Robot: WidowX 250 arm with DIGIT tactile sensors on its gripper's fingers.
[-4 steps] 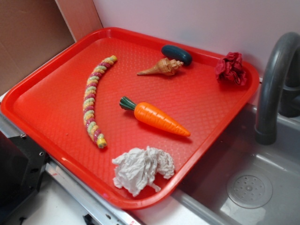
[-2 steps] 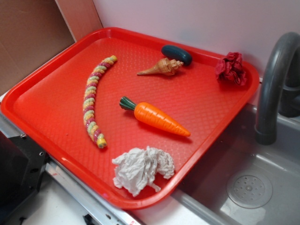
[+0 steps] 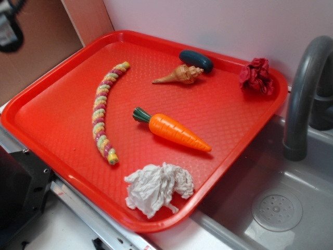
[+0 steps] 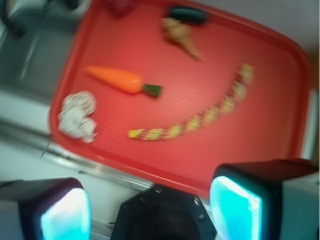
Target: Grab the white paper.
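The white paper is a wrinkly wad at the near edge of the red tray, in front of the toy carrot. In the wrist view the white paper lies at the tray's left side, far from my gripper. My gripper is open and empty, its two cyan pads wide apart, high above the tray's near rim. In the exterior view only a blurred bit of the arm shows at the top left corner.
On the tray lie a striped candy-like rope, a toy shell, a dark green oval toy and a dark red paper wad. A grey sink with a faucet is at the right. A black mount sits at the lower left.
A blurred part of the arm has come into the exterior view at the top left corner. The things on the tray have not moved.
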